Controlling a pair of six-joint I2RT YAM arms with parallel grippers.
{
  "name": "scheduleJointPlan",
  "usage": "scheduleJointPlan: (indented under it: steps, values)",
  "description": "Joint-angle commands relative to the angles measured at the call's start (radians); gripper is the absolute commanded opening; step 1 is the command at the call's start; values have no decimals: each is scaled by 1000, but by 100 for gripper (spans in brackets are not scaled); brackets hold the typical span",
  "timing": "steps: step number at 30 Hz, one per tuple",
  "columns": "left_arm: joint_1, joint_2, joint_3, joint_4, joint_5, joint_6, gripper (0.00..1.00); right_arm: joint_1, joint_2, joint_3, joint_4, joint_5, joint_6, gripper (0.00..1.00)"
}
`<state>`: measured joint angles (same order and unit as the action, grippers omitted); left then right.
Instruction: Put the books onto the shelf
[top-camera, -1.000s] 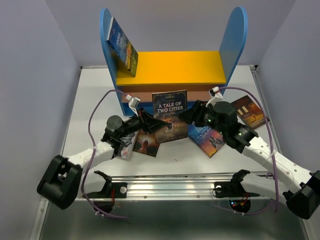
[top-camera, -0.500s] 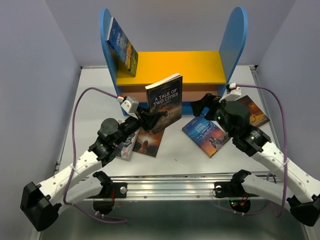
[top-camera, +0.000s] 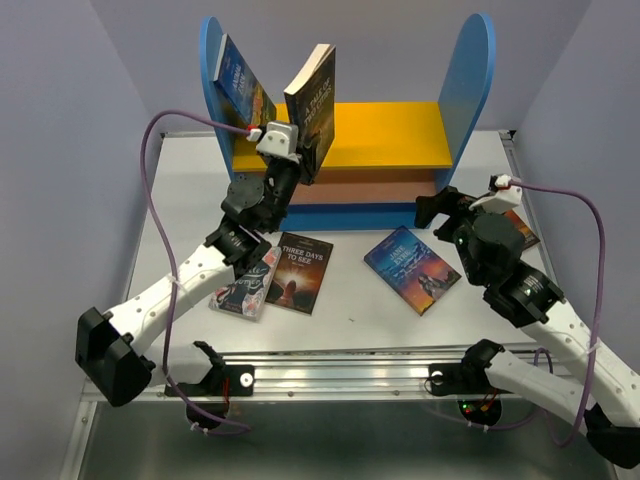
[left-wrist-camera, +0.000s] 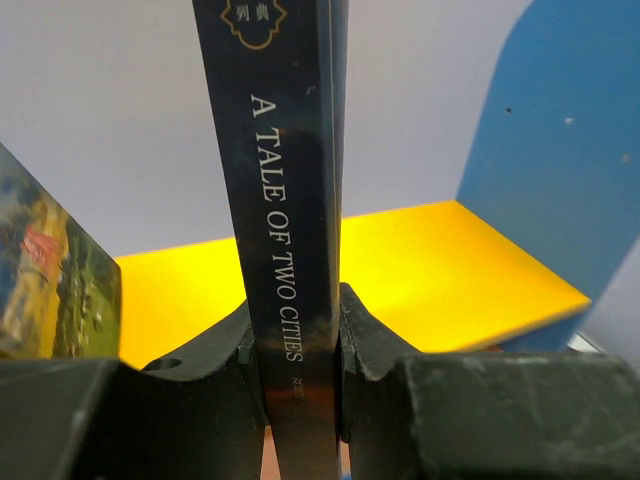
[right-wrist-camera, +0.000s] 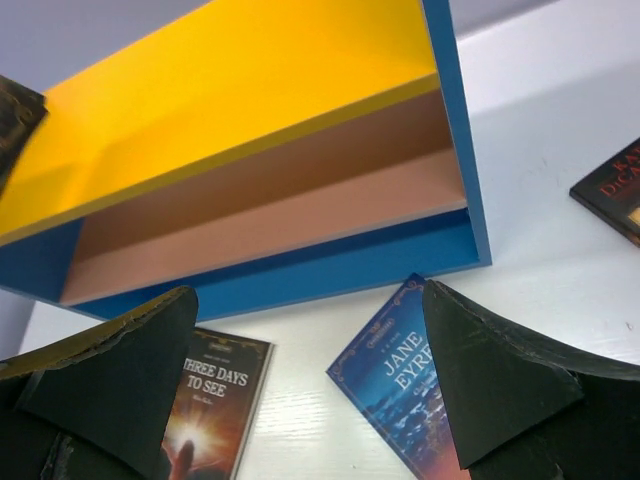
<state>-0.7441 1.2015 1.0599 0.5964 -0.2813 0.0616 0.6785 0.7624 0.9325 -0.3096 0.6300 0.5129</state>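
Book (left-wrist-camera: 285, 220) in left tool (left-wrist-camera: 296, 335): spine legible only from wrist.

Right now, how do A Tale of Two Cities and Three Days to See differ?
A Tale of Two Cities is clamped in the left gripper; Three Days to See is held by nothing. A Tale of Two Cities stands upright at the shelf's yellow board; Three Days to See lies flat, cover up, on the table. Both are paperbacks.

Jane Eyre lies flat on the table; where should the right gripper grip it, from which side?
Jane Eyre lies flat, cover up, too thin to pinch from above. Likely best: the long edge facing the right gripper, approached low from that side.
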Motion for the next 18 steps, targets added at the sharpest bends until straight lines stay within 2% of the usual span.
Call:
scheduleJointPlan:
  steps: [1, 7, 18]
  values:
    - [8, 55, 168, 236, -62, 151, 0, 1, 15, -15, -25, 63, 4, 100]
    - [94, 199, 275, 238, -68, 121, 0, 1, 29, -14, -25, 74, -24, 100]
    - [187, 334, 295, 344, -130, 112, 0, 1, 31, -18, -25, 59, -31, 100]
